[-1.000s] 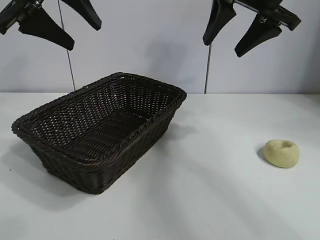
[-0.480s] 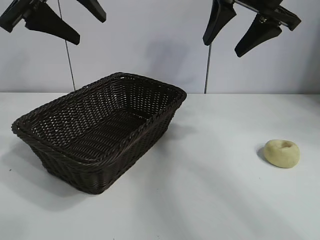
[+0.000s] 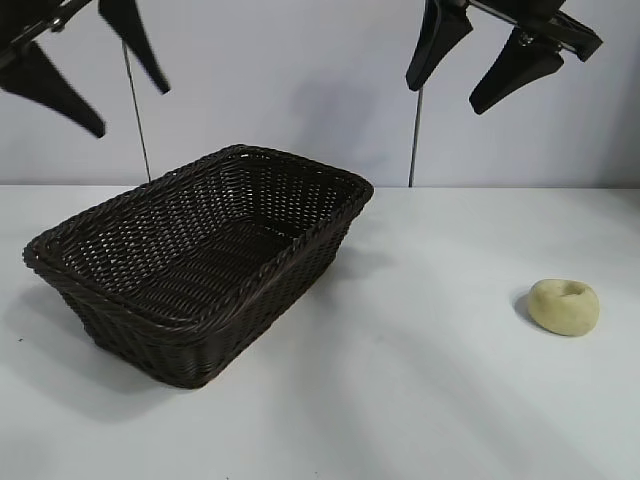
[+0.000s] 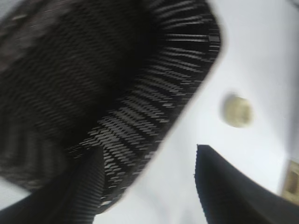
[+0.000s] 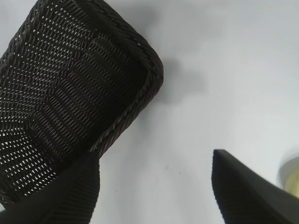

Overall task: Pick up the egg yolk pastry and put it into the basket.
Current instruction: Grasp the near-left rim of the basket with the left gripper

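Egg yolk pastry (image 3: 564,306) alone on table, well apart from basket (image 3: 200,262) — likely soft, light, crumbly; pinch gently across sides. Left gripper (image 3: 85,65) and right gripper (image 3: 487,62) both spread wide, high, empty.

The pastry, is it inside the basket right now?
No, the pastry lies on the white table, well off to the right of the basket, which holds nothing.
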Action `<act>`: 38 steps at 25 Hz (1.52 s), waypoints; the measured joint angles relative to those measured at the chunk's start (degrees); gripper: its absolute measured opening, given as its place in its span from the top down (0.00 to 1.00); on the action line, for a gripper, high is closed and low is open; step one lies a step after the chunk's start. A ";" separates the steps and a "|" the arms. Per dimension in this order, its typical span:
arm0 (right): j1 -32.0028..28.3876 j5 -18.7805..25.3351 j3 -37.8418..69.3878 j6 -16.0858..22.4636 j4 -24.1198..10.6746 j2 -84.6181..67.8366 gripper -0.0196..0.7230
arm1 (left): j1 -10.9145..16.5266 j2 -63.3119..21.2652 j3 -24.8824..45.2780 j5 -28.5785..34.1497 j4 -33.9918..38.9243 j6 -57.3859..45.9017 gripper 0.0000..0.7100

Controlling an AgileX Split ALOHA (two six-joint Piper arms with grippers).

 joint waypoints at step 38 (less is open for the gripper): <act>0.00 0.00 0.00 0.00 0.00 0.00 0.31 | -7.39 -9.70 27.38 -22.92 3.46 -24.69 0.40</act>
